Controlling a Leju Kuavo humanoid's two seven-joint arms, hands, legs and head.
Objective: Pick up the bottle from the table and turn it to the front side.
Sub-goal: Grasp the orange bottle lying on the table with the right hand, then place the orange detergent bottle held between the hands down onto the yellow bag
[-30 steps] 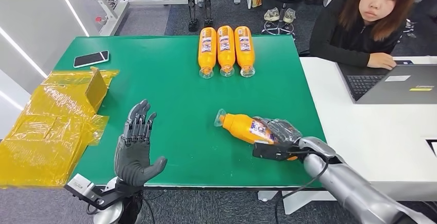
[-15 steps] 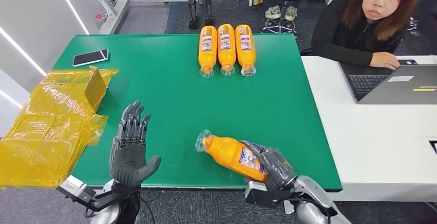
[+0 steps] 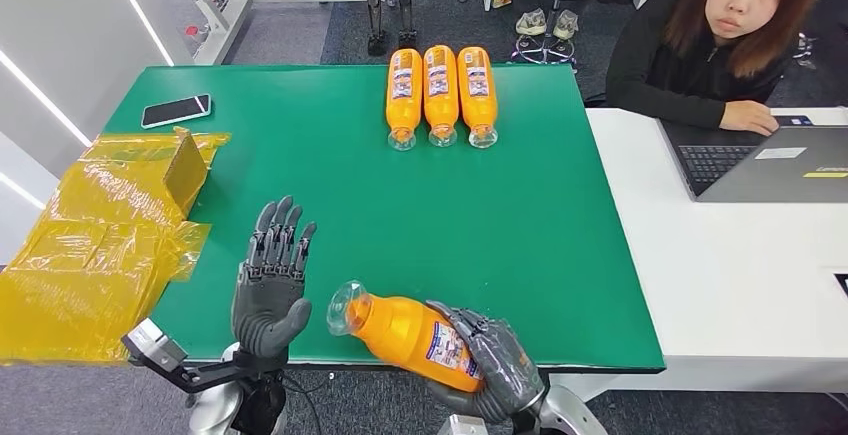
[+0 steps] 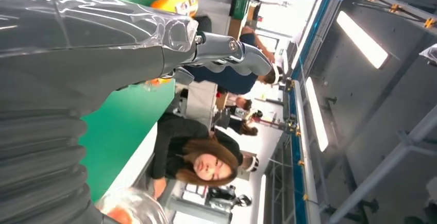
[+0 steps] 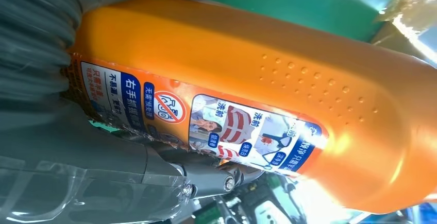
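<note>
Right hand (image 3: pixel 495 373) wraps its fingers around the orange bottle (image 3: pixel 405 333), held tilted over the near edge of the green table (image 3: pixel 340 185), clear cap toward the left hand (image 3: pixel 270 285). Left hand is up beside it, fingers spread, holding nothing.

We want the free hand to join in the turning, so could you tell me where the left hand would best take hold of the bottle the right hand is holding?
Probably at the neck end. The right hand wraps the labelled lower body of the bottle, leaving the bare orange shoulder and clear cap pointing toward the open left hand. Coming in from the robot's left, that hand could likely close around the narrower shoulder just behind the cap.
</note>
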